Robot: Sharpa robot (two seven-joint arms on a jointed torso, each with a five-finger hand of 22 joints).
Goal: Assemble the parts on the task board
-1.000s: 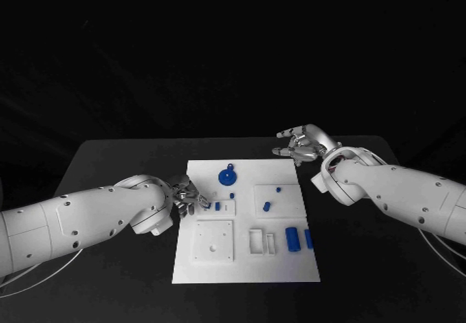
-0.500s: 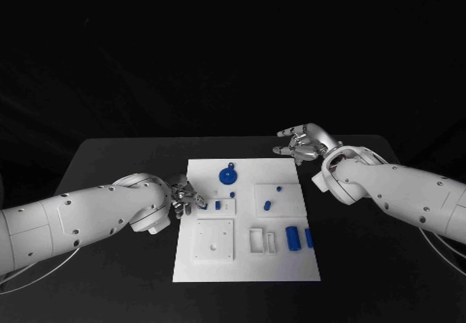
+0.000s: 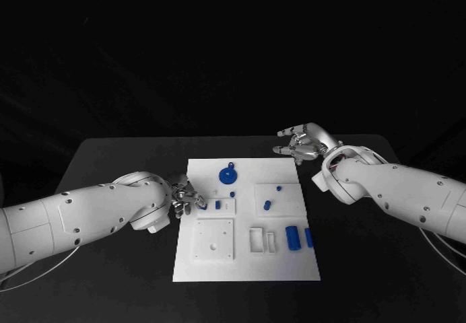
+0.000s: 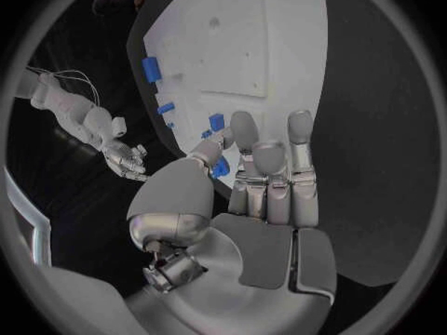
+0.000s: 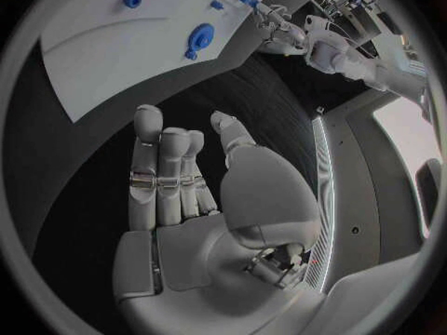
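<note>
The white task board [image 3: 248, 259] lies mid-table with several blue parts on it: a round disc [image 3: 227, 177], a small peg [image 3: 232, 195], a short block [image 3: 217, 205] and two cylinders [image 3: 291, 239] near the front right. My left hand [image 3: 187, 196] hovers at the board's left edge, fingers [image 4: 270, 164] closed on what looks like a small blue part beside the short block [image 4: 216, 121]. Blue shows in the gap behind its thumb [image 4: 200, 160]. My right hand [image 3: 303, 145] hangs over the black table beyond the board's far right corner, fingers [image 5: 163, 164] apart and empty; the disc [image 5: 198, 35] lies ahead of it.
Bare black table [image 3: 116, 161] surrounds the board on all sides. White raised blocks with holes and slots [image 3: 213, 240] stand on the board's front half. In the right wrist view my left hand [image 5: 275, 22] shows across the board [image 5: 121, 52].
The left forearm has crept very slightly left. Both hands and all the parts stay where they were.
</note>
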